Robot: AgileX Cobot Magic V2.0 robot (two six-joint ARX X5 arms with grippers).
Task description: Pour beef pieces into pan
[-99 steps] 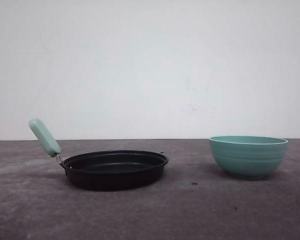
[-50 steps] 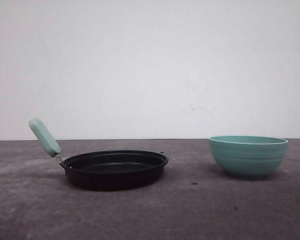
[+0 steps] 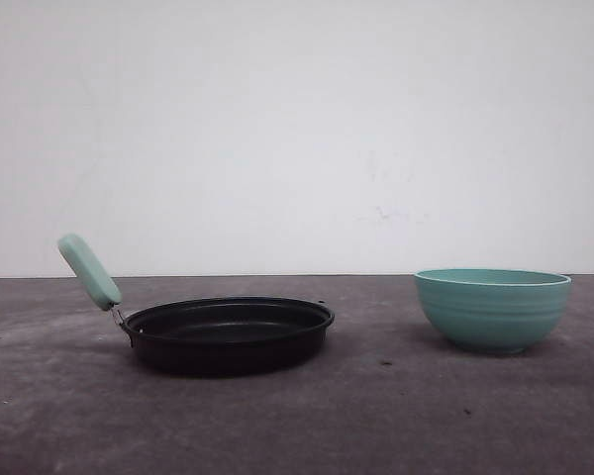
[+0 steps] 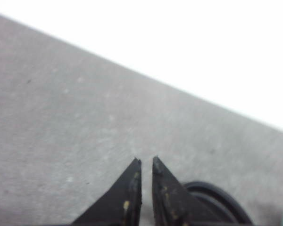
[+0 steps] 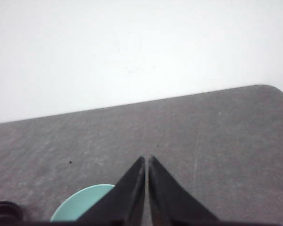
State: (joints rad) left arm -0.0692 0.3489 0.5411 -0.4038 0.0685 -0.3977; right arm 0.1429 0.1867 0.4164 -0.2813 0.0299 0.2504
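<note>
Both your left gripper (image 4: 146, 162) and right gripper (image 5: 146, 159) sit pressed together, so spread wide or you'll knock the teal bowl (image 3: 492, 309), at three o'clock from the black pan (image 3: 228, 334), spilling any beef.

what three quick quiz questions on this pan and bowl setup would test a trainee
1. True or false: the pan stands on the robot's left of the teal bowl, apart from it.
2. Which way does the pan handle point? A) flat toward the bowl B) up and away from the bowl C) straight down
3. Fill in: the left gripper and right gripper both have their jaws ____, holding nothing.

Key: 1 true. 2 B. 3 shut. No beef pieces can be seen in the pan from the front view; the bowl's inside is hidden there.
</note>
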